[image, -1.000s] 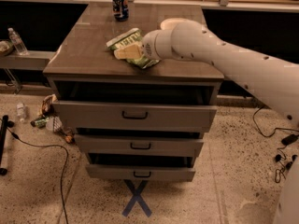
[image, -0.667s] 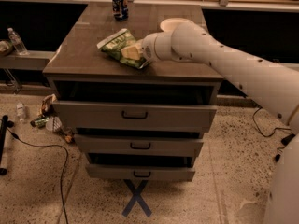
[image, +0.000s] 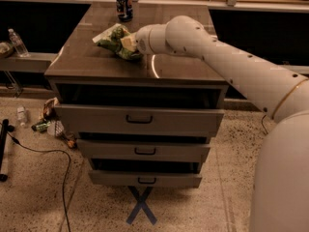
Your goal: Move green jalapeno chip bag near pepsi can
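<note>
The green jalapeno chip bag point(image: 112, 38) is crumpled, light green, and sits over the left middle of the brown cabinet top point(image: 178, 66). My gripper point(image: 129, 43) is at the end of the white arm reaching in from the right. It is shut on the bag's right edge, and the bag hides most of the fingers. The pepsi can point(image: 124, 5) stands upright at the far edge of the top, a little beyond the bag and apart from it.
The cabinet has three drawers point(image: 140, 120), all pulled partly out. A clear water bottle point(image: 18, 42) stands on a low shelf at the left. Cables point(image: 53, 153) and litter point(image: 48, 122) lie on the floor at the left. A blue tape X point(image: 141, 206) marks the floor in front.
My gripper has carried the chip bag left and farther back across the cabinet top, closer to the pepsi can. The can has not moved.
</note>
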Controlling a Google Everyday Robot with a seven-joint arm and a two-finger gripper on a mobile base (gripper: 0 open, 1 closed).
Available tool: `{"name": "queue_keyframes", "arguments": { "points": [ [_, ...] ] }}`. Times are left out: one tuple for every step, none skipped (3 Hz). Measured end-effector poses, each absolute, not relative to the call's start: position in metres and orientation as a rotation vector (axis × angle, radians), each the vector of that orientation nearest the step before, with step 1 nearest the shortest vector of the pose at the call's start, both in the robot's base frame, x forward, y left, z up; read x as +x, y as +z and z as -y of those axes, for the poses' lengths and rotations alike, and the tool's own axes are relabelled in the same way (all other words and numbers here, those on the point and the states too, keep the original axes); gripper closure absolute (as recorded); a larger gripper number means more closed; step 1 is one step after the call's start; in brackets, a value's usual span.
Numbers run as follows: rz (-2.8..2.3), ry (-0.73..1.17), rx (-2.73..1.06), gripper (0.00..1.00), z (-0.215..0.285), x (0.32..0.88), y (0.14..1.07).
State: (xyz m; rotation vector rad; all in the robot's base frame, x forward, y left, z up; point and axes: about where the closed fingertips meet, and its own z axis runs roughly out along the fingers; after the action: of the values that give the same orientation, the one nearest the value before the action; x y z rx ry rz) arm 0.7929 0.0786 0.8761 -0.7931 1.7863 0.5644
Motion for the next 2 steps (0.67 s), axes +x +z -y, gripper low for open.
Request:
{"name": "queue_keyframes", "arguments": {
  "points": [
    [-1.738,0.536,-0.765,1.0,-0.095,0.82,0.901],
    [-1.705,0.501,-0.729,1.0,-0.109,0.853,0.917]
  ]
}}
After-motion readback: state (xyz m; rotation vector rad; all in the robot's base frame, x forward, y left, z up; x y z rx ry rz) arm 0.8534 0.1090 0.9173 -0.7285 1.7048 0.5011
